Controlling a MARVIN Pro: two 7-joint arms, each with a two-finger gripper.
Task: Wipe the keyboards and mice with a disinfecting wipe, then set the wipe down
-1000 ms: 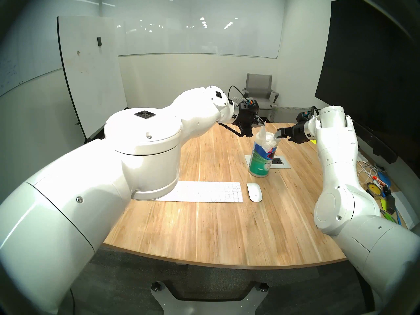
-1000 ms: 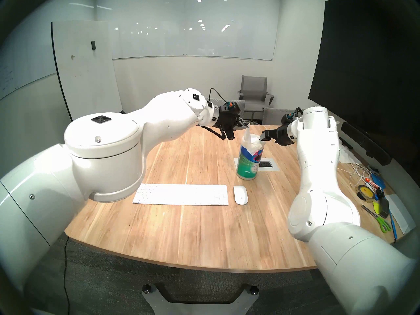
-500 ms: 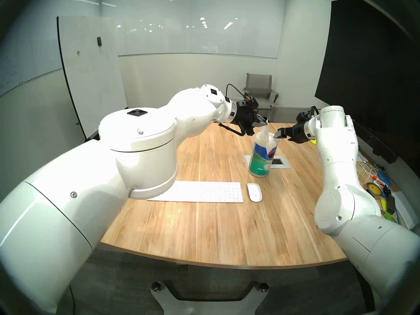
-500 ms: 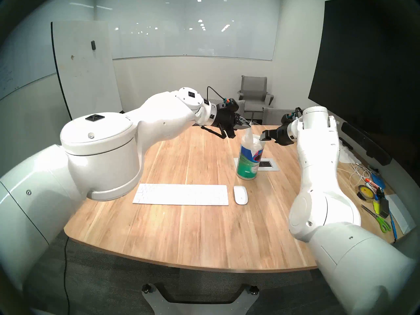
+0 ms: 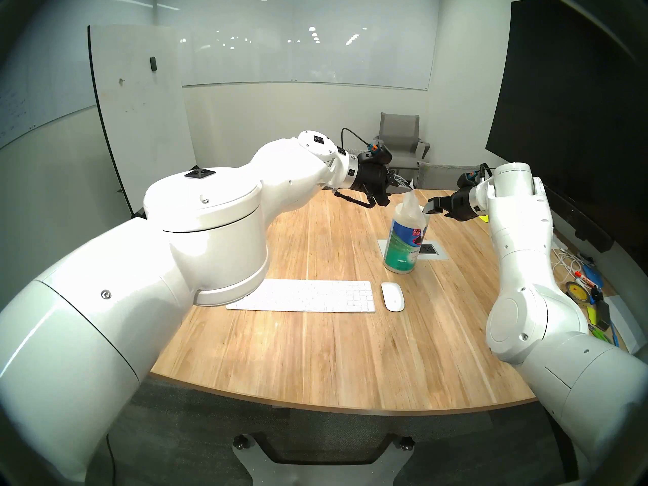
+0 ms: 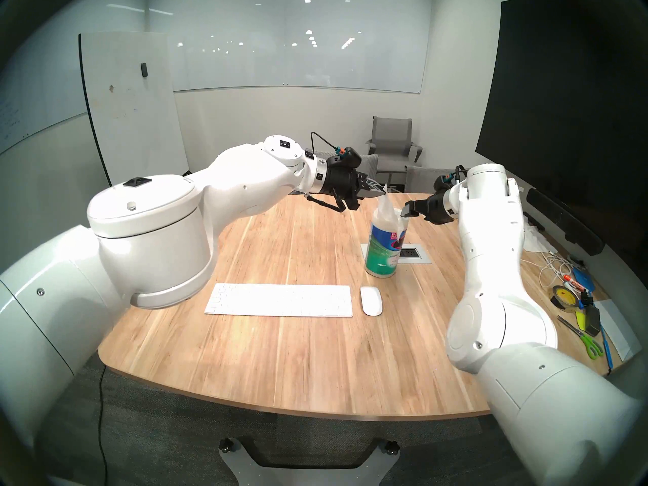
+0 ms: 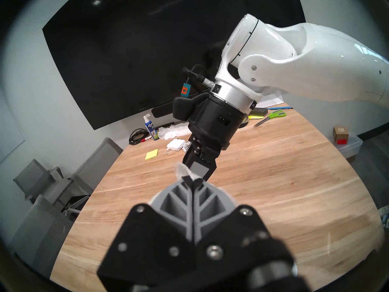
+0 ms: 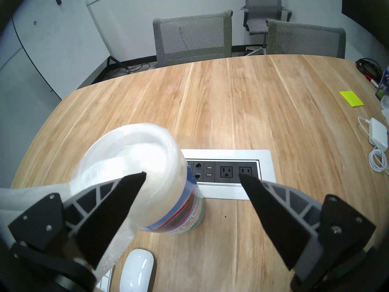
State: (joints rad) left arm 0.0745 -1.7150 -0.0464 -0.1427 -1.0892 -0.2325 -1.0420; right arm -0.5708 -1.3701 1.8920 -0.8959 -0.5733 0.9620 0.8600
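The white keyboard (image 5: 308,296) lies flat near the table's front, with the white oval mouse (image 5: 392,296) just to its right. Behind them a green-blue labelled wipe canister (image 5: 403,246) stands slightly tilted. A white disinfecting wipe (image 5: 411,204) rises from its top in a stretched cone. My left gripper (image 5: 408,188) is shut on the wipe's tip (image 7: 182,171), above the canister. My right gripper (image 8: 191,174) is open. One of its fingers (image 8: 117,198) sits over the canister's rim (image 8: 134,158), the other off to the side above the table.
A recessed power outlet panel (image 5: 431,250) sits right behind the canister. Tape, scissors, markers and cables (image 6: 575,299) crowd the table's right edge. A yellow sticky note (image 8: 351,98) and a white charger (image 8: 377,131) lie further back. Grey chairs (image 8: 192,36) stand at the far edge.
My left gripper has pulled up and back a little, drawing the wipe further out of the canister into a taut cone. The right arm has stayed put.
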